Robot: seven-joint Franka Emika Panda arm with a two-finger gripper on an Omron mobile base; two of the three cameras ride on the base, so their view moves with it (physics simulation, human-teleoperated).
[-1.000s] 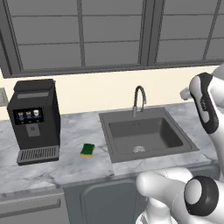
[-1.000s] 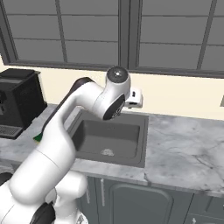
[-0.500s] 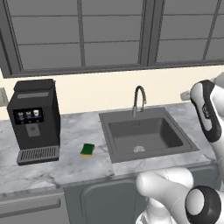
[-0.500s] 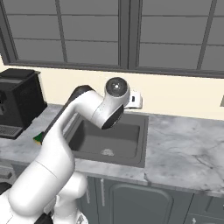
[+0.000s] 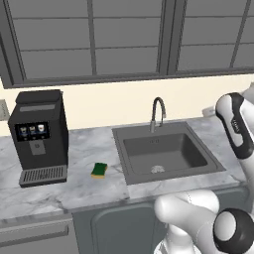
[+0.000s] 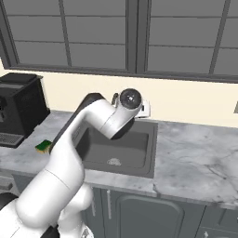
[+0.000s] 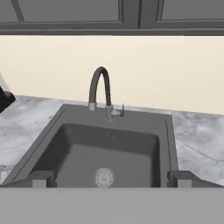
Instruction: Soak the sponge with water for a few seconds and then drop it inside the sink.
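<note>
Gripper (image 7: 109,179) of mine is spread wide and holds nothing, low in the hand picture, facing the sink (image 7: 52,135). My sponge (image 5: 99,169) lies on the counter (image 5: 84,149), middle left, near the coffee machine (image 5: 39,134).

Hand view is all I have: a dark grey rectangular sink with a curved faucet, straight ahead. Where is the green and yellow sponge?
Observer: The small green-topped yellow sponge lies on the grey marbled counter, between the black coffee machine and the dark grey rectangular sink, apart from both.
Operator: Is it wet yet? Is water running?
Observer: No stream shows at the curved grey faucet in the left base view, and the sponge sits on the counter untouched.
Operator: Where is my hand compared with the sponge?
Observer: In the right base view the arm's wrist hangs above the sink, and the sponge lies off toward the coffee machine side. Your own gripper stands open, holding nothing.
</note>
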